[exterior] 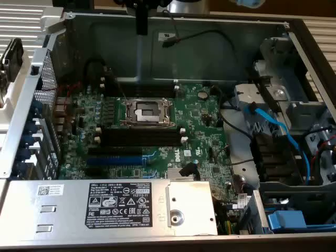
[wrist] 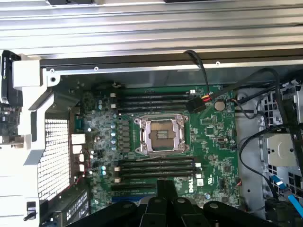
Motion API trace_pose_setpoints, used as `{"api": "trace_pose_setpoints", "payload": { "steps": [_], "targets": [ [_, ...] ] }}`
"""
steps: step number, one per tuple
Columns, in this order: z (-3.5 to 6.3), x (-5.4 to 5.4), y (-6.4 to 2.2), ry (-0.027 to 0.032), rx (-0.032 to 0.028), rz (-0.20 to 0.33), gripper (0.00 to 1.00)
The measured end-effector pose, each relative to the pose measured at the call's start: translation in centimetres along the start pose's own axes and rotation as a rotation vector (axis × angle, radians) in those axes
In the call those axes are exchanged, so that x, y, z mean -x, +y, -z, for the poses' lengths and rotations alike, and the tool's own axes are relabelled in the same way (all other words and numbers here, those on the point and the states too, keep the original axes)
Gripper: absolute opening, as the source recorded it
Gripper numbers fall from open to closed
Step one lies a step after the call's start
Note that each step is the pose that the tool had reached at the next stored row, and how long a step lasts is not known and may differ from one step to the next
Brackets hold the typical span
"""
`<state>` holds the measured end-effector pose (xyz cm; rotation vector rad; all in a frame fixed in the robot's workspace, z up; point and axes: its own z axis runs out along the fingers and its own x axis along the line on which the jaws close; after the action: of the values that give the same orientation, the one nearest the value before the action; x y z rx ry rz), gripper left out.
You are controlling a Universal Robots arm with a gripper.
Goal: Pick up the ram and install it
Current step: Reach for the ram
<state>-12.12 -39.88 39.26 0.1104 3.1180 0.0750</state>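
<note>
The gripper [wrist: 165, 201] is closed above the motherboard [exterior: 202, 118]. Nothing sits between its fingers, so it is not holding the ram. The black memory slots [exterior: 140, 137], at 6 o'clock of the CPU socket [exterior: 147, 112], lie open from above. At 3 o'clock blue cables [exterior: 278, 131] crowd in. The power supply [exterior: 105, 205] label reads DELL.

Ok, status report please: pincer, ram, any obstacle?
Pincer shut, above motherboard. Ram not installed, memory slots bare. Cable connector at one slot bank's end.

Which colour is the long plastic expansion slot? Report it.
The expansion slot is blue; exterior view shows it best.
</note>
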Motion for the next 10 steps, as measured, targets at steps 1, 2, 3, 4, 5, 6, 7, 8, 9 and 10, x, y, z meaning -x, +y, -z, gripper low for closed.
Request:
{"api": "trace_pose_setpoints", "payload": {
  "steps": [1,2,3,4,5,6,7,8,9,10],
  "targets": [
    [0.0,0.0,0.0,-0.0001,0.0,0.0,0.1],
    [0.0,0.0,0.0,0.0,0.0,0.0,0.1],
    [0.0,0.0,0.0,0.0,0.0,0.0,0.1],
    [0.0,0.0,0.0,0.0,0.0,0.0,0.1],
    [0.0,0.0,0.0,0.0,0.0,0.0,0.1],
    [0.0,0.0,0.0,0.0,0.0,0.0,0.1],
    [0.0,0.0,0.0,0.0,0.0,0.0,0.1],
    [0.0,0.0,0.0,0.0,0.0,0.0,0.1],
    [0.0,0.0,0.0,0.0,0.0,0.0,0.1],
    [0.0,0.0,0.0,0.0,0.0,0.0,0.1]
  ]
}}
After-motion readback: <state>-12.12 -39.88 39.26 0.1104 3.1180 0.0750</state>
